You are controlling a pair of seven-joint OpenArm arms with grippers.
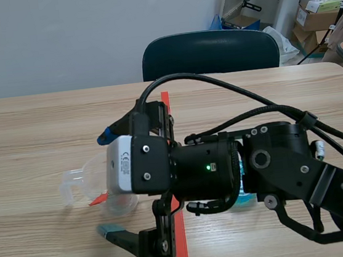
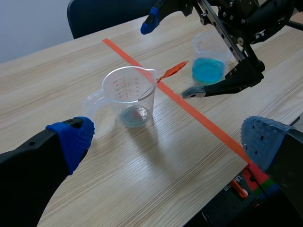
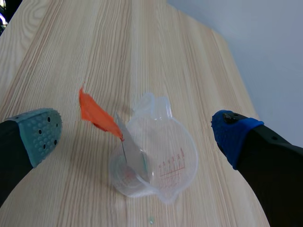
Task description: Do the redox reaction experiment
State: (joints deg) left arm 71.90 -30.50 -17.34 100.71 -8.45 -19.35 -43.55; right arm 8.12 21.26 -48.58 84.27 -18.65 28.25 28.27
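A clear measuring cup (image 1: 94,185) stands left of the tape line, with a thin metal strip (image 3: 132,153) leaning inside it. The strip's orange-red tab (image 2: 171,72) sticks out over the rim. A little bluish liquid lies at the bottom of this cup (image 2: 130,97). My right gripper (image 3: 137,137) hovers open beside the cup (image 3: 156,161), on its right, touching nothing. A second clear cup of blue liquid (image 2: 208,61) stands beyond the tape, under the right arm. My left gripper (image 2: 168,146) is open, short of the first cup and holding nothing.
The right arm (image 1: 275,166) stretches across the table's middle and hides most of the blue-liquid cup (image 1: 247,194). An orange-red tape line (image 1: 165,104) runs down the table. A dark chair (image 1: 209,53) stands at the far edge. Cardboard boxes (image 1: 317,19) sit at the back right.
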